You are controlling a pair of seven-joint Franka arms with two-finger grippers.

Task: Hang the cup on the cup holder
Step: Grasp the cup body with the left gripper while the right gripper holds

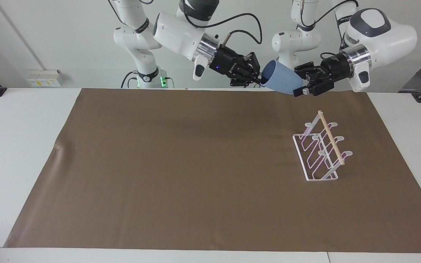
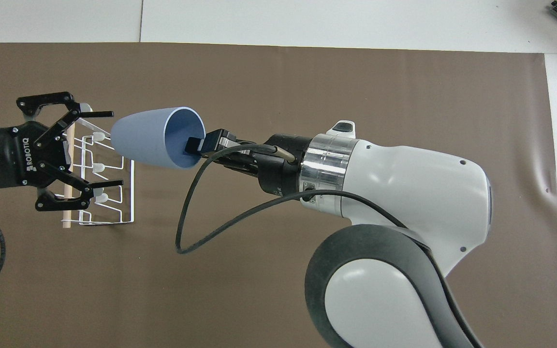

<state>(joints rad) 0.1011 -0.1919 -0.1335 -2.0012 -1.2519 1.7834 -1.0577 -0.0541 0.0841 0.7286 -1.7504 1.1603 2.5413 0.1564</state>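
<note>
Aloft: smooth light blue tapered plastic cup (image 1: 280, 82) pinched at rim by clamped right pincer (image 1: 256, 78), base offered between spread fingers of empty left pincer (image 1: 303, 81) for handover above white wire cup holder (image 1: 322, 151)

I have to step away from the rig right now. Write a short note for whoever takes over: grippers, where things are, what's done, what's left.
Right gripper: shut on the rim of the cup, one finger inside, held up in the air on its side.
Left gripper: open, at the cup's closed end, not gripping.
Cup holder: standing on the brown mat toward the left arm's end, no cup on it.
Done: cup lifted and offered to the left gripper.
Left: hand it over, hang it on a prong.
</note>
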